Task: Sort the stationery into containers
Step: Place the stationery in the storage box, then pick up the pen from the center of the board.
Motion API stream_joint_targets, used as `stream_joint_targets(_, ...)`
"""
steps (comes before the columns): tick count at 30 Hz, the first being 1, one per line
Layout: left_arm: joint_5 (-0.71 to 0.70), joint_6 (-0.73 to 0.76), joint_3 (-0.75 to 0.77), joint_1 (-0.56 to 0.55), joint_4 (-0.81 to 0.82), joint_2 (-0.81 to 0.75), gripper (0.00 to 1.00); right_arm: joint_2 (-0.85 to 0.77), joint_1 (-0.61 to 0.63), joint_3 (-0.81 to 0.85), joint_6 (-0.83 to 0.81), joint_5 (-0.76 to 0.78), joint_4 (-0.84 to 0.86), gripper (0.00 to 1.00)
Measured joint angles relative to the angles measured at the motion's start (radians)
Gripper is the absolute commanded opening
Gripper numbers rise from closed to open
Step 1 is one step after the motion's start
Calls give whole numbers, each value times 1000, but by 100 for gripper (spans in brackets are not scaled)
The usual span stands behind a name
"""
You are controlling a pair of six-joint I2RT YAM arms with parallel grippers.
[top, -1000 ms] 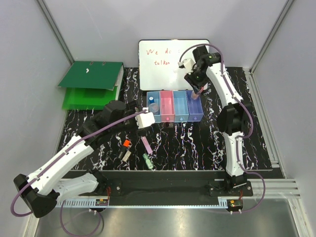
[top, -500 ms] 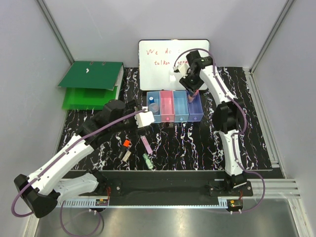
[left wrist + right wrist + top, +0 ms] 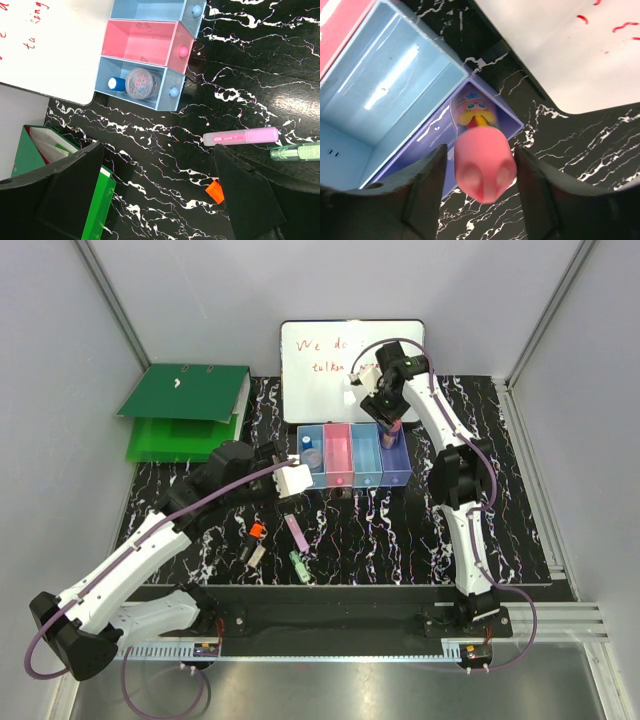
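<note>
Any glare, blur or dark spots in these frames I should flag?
Right wrist: pink-capped tube soft, too near the lens; glare streak on the light blue bin floor. Left wrist: own fingers are black unfocused masses; faint sheen on the table. Top external: sharp, evenly lit.

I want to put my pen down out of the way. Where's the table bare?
Bare table lies between the bins and the near edge, left of the right arm, and again right of that arm. Crowded: front left, where the lilac stick and orange-red piece lie by the left arm; the green binder fills the back left.
</note>
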Motion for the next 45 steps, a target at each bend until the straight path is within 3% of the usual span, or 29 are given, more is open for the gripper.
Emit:
stream_joint_targets(10, 0, 0, 0, 1, 0, 0, 99, 0, 0, 6, -3, 24, 22, 69)
stream_joint_targets(17, 0, 0, 0, 1, 0, 0, 99, -8, 0, 102, -3, 35, 24, 69)
stream_joint_targets(24, -2, 2, -19, 3, 5, -9, 99, -147, 1, 82, 21, 19, 20, 69)
stream_joint_targets(31, -23, -52, -110, 80, -2, -40, 99, -521, 19, -279, 115, -134, 3, 68)
stream_joint_targets(36, -60, -136, -152, 192, 3, -70, 99, -719, 118, -615, 190, -215, -9, 67)
stream_joint_targets(41, -93, -193, -156, 333, 10, -71, 99, -727, 249, -766, 253, -274, -32, 66)
stream_joint_targets(45, -94, -211, -156, 373, 20, -81, 99, -662, 324, -756, 283, -295, -33, 66)
